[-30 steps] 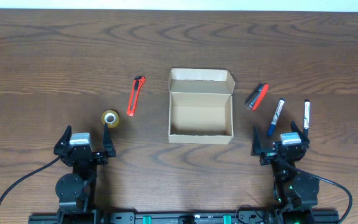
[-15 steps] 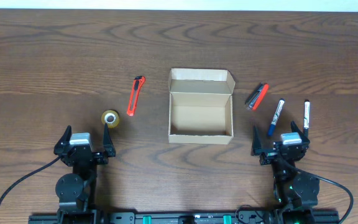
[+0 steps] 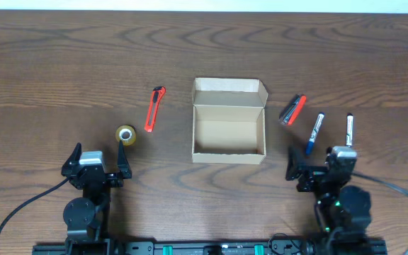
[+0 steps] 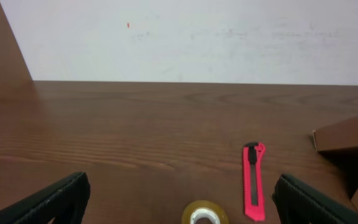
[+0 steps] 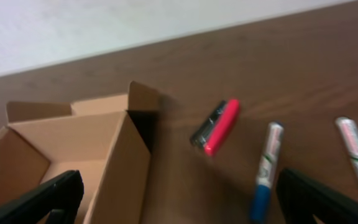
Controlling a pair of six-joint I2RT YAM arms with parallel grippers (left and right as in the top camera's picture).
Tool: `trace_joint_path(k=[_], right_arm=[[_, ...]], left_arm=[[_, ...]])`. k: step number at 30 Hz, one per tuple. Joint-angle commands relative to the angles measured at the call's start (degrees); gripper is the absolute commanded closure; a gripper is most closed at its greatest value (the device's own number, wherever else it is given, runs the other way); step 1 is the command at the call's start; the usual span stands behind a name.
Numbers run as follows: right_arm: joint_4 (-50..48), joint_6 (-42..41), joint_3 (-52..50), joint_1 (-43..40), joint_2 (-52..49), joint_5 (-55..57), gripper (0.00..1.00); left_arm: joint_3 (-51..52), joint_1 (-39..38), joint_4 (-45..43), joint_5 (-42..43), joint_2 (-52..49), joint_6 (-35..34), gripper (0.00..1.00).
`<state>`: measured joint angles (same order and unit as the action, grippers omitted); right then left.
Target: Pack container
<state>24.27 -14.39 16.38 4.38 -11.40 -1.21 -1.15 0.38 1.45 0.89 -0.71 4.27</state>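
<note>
Overhead, the container (image 3: 229,127) is seen open at the centre of the table (image 3: 48,57), its bare floor showing. The left gripper (image 3: 96,161) and right gripper (image 3: 317,167) are spread wide near the front edge. Left wrist: a tape roll (image 4: 204,214) is seen. Right wrist: the print on the blue marker (image 5: 265,173) is too blurred to be read.

Setting: robotics lab test bench.
Left arm (image 3: 86,205) and right arm (image 3: 340,205) sit on a black rail (image 3: 211,248) along the near edge of a dark wood-grain table (image 3: 62,57), with black cables (image 3: 16,212) trailing. A plain white wall (image 4: 197,37) stands behind. Stationery props are spread apart: open cardboard box (image 3: 229,86), red utility knife (image 3: 154,109), tape roll (image 3: 126,134), blue marker (image 3: 314,134), black marker (image 3: 349,130).
</note>
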Motion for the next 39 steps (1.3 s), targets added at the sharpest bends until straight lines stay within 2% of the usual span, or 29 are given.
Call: trace_joint_path(k=[1,4,6,10,16,17,20,23,28,35,39], right_arm=[[4.1,4.3,11.4,0.4,-7.8,2.9,0.01],[9.5,9.9,21.3,0.4,-16.7,0.5,0.01],[14.2,17.2,28.7,0.4,-22.8,-3.2,0.01],[25.0,23.6,40.3,0.4,-32.2,-6.1,0.01],[33.8,23.8,49.1,0.4,-39.4,-5.9,0.01],[33.2,21.8,49.2,0.2,-39.8,-3.2,0.01],[32.2,8.1,49.5,-2.6,-41.6,6.9,0.01],[34.1,4.9,50.6,-6.9,-45.7,7.0,0.01],[42.3,5.5,56.0,-13.9,-59.8,7.5,0.01],[43.1,16.7,61.9,-21.6,-76.6,-2.5,0.01],[41.2,17.9,62.0,-24.1,-82.0,-0.4,0.02]], left_arm=[[0.9,0.3,3.0,-0.4,0.5,-0.5,0.05],[0.9,0.3,3.0,-0.4,0.5,-0.5,0.05],[0.9,0.3,3.0,-0.4,0.5,-0.5,0.05],[0.9,0.3,3.0,-0.4,0.5,-0.5,0.05],[0.9,0.3,3.0,0.3,0.5,-0.5,0.05],[0.9,0.3,3.0,0.2,0.5,-0.7,0.05],[0.9,0.3,3.0,0.3,0.5,-0.7,0.05],[0.9,0.3,3.0,0.3,0.5,-0.7,0.05],[0.9,0.3,2.9,0.7,0.5,-0.7,0.05],[0.9,0.3,2.9,0.7,0.5,-0.7,0.05],[0.9,0.3,2.9,0.7,0.5,-0.7,0.05]])
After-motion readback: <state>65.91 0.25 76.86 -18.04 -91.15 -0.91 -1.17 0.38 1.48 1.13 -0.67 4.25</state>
